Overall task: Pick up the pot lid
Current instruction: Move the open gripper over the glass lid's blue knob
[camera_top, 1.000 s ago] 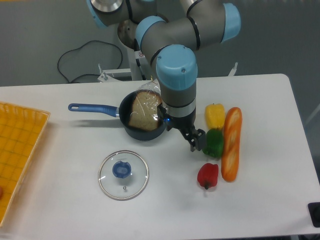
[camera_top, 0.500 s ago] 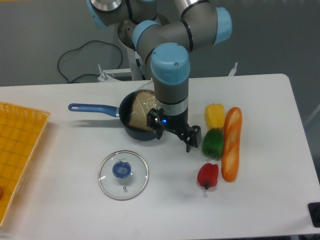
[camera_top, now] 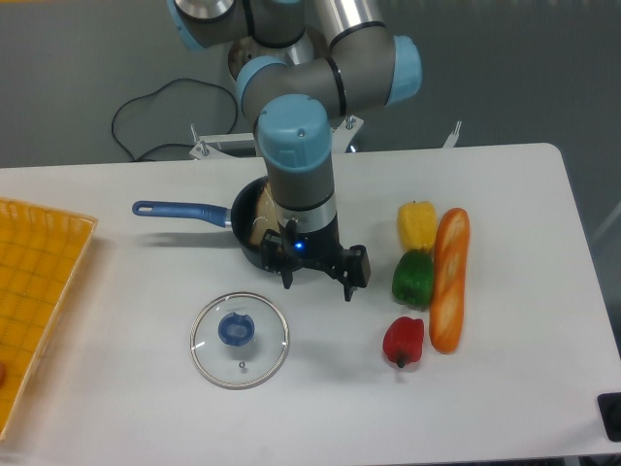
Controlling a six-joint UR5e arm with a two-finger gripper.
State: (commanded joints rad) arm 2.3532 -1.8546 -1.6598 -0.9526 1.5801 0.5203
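We list one pale table (camera_top: 524,398), spread beneath the gripper and to both sides.
Item: one grey and blue arm (camera_top: 294,131), ending in the gripper (camera_top: 318,284), fingers apart, pointing down.
Item: one yellow-orange crate (camera_top: 44,282), well apart from the gripper, at far picture-left.
Item: one black pan (camera_top: 240,221), blue-handled, behind the gripper and partly hidden by it; something brownish, perhaps, lies inside.
Item: one clear pot lid (camera_top: 240,341), blue-knobbed, flat on the table, picture-left of the gripper and nearer the camera.
Item: one long loaf (camera_top: 451,282), picture-right of the gripper.
Item: one green pepper (camera_top: 414,280), between gripper and loaf.
Item: one yellow pepper (camera_top: 417,226), just behind the green.
Item: one red pepper (camera_top: 403,342), picture-right of the gripper, nearer the camera.
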